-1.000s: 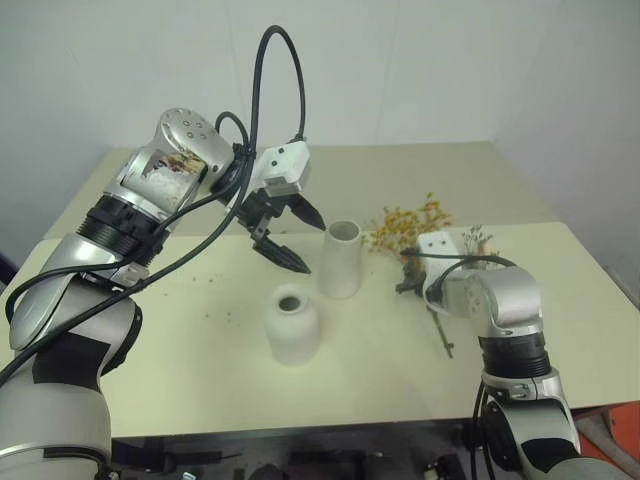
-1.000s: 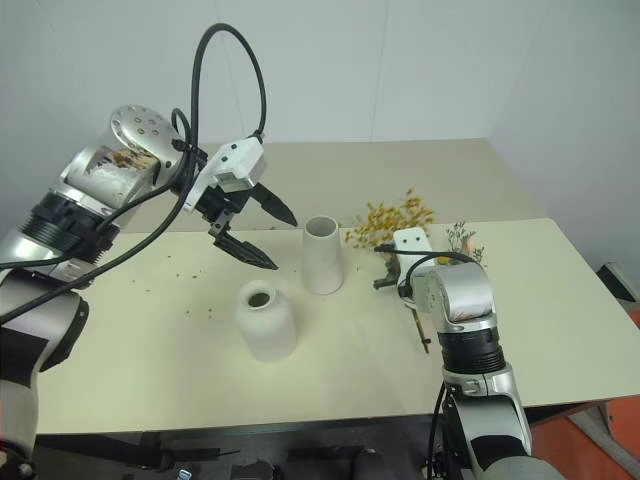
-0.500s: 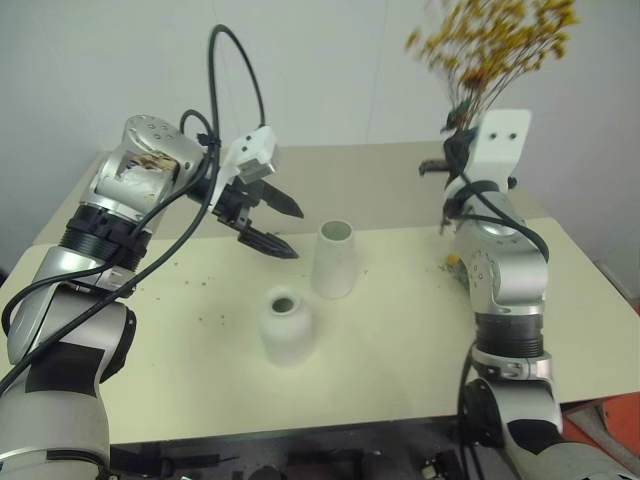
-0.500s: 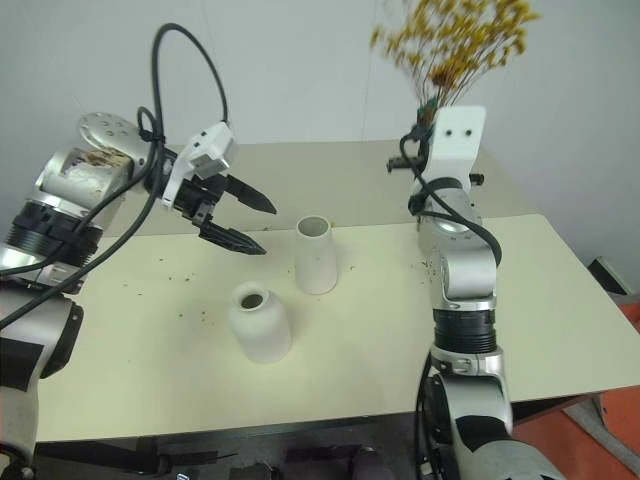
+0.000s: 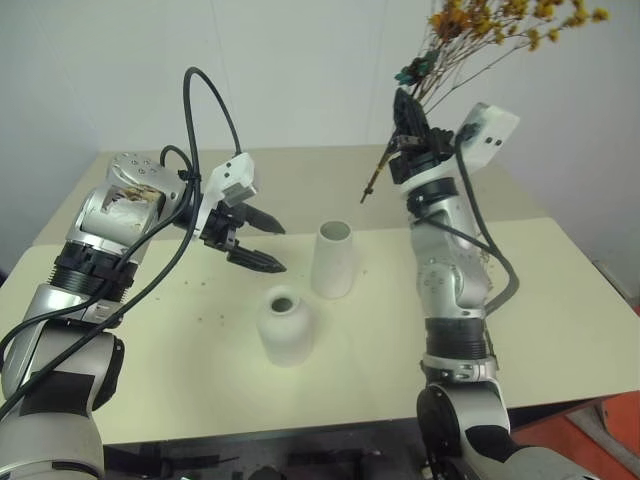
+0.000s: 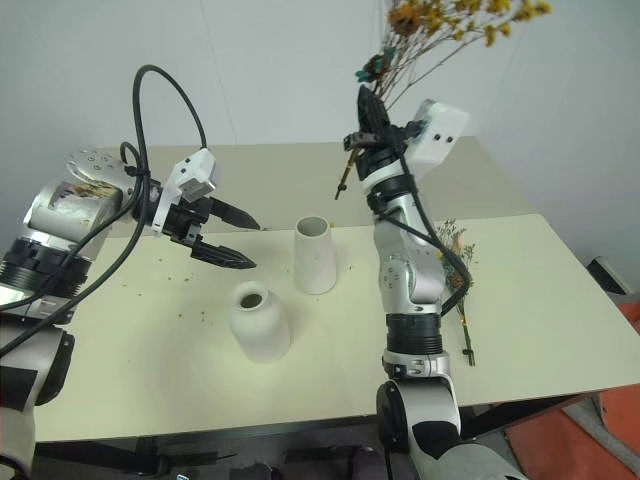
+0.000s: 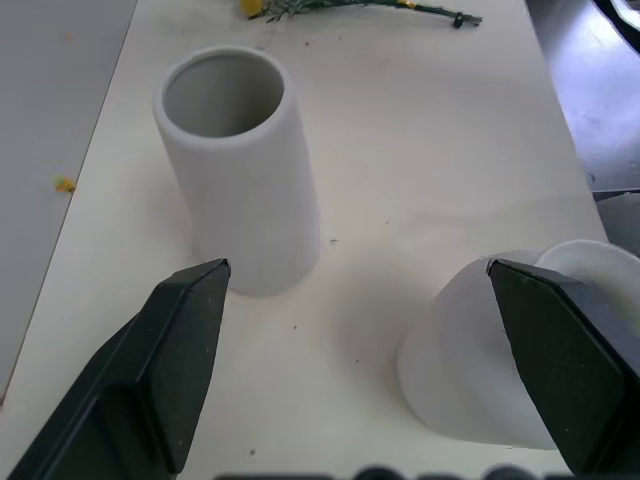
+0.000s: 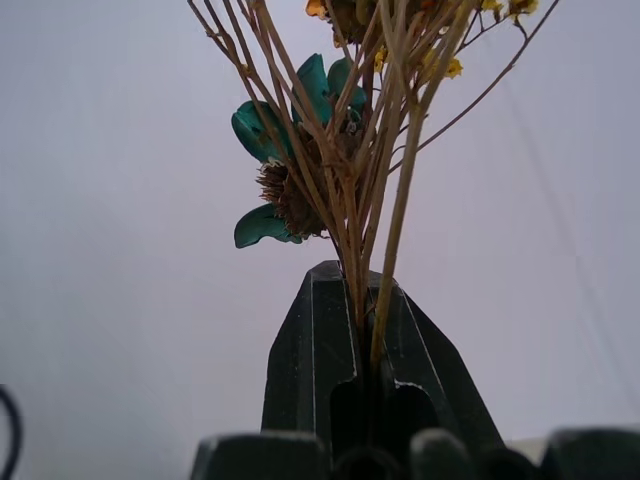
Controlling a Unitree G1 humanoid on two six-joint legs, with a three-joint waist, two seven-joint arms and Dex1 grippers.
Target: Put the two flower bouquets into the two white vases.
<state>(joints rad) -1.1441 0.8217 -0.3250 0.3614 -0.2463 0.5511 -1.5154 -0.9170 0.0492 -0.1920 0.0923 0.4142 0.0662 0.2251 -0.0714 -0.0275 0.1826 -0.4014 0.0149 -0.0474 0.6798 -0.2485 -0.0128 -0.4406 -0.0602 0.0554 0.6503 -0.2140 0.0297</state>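
1. Two white vases stand on the table point(image 6: 150, 340): one taller vase point(image 6: 314, 255) and one squat vase point(image 6: 260, 322).
2. Two flower bouquets: one yellow-orange bouquet point(image 6: 440, 20) held aloft, one smaller bouquet point(image 6: 458, 262) lying flat.
3. Two grippers: the left gripper point(image 6: 232, 237) and the right gripper point(image 6: 367, 115).
4. One table.

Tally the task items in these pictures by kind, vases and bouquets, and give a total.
White vases: 2, the tall vase and the squat vase.
Flower bouquets: 2, the yellow-orange bouquet held up in the right end effector and the small bouquet lying on the table.
Total: 4.
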